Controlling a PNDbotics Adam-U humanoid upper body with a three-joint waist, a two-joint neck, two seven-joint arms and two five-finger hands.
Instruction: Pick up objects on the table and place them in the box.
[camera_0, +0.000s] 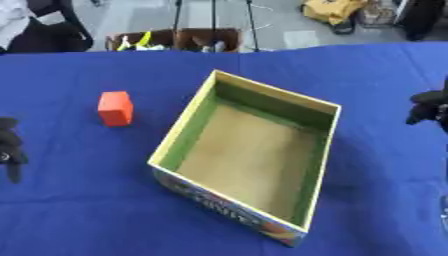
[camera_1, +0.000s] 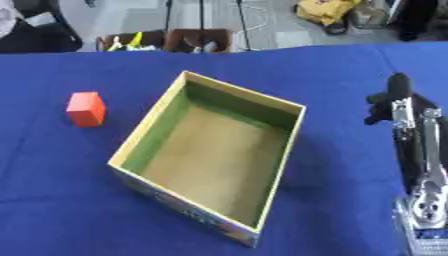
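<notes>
- The orange block (camera_0: 115, 108) stands on the blue cloth (camera_0: 79, 210), left of the empty box (camera_0: 319, 165), apart from it.
- It looks light, rigid, flat-sided: pinch across two opposite faces.
- Left hand (camera_0: 10, 147) hangs near the left edge; right hand (camera_1: 391, 100) hovers right of the box. I cannot tell either's fingers.

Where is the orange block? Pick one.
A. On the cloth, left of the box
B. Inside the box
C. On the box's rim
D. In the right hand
A: the orange block stands on the blue cloth, apart from the box, whose inside shows nothing in it.
</notes>
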